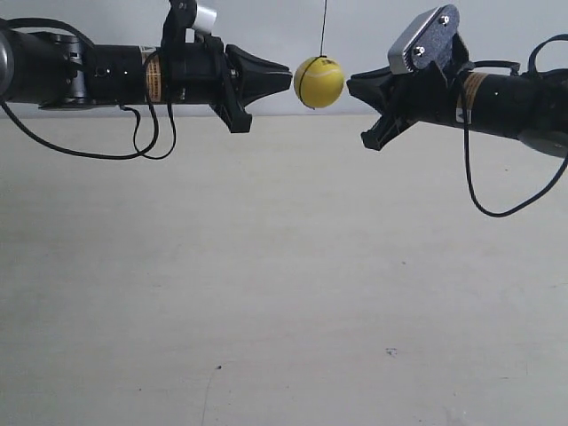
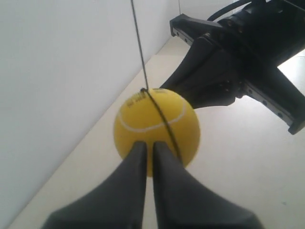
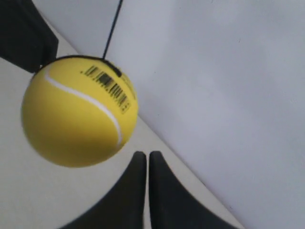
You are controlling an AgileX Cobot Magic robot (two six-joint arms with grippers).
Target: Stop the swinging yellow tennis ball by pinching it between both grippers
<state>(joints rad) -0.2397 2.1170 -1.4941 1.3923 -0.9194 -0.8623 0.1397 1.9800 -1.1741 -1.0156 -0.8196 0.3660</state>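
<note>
The yellow tennis ball (image 1: 319,82) hangs on a thin dark string (image 1: 323,27) between both grippers. My left gripper (image 1: 289,74), on the arm at the exterior view's left, is shut, and its pointed tips reach the ball's side. In the left wrist view the left gripper (image 2: 148,144) overlaps the ball (image 2: 143,121), with the right gripper (image 2: 214,76) just behind it. My right gripper (image 1: 350,86), below a grey metal block (image 1: 424,40), is shut with a sliver of gap to the ball. In the right wrist view the ball (image 3: 71,119) sits off to one side of the right gripper (image 3: 147,153).
A pale tabletop (image 1: 284,293) lies well below both arms, and a white wall (image 1: 355,18) stands behind. Black cables (image 1: 133,146) loop under the arm at the exterior view's left, and another cable (image 1: 497,209) hangs under the other arm.
</note>
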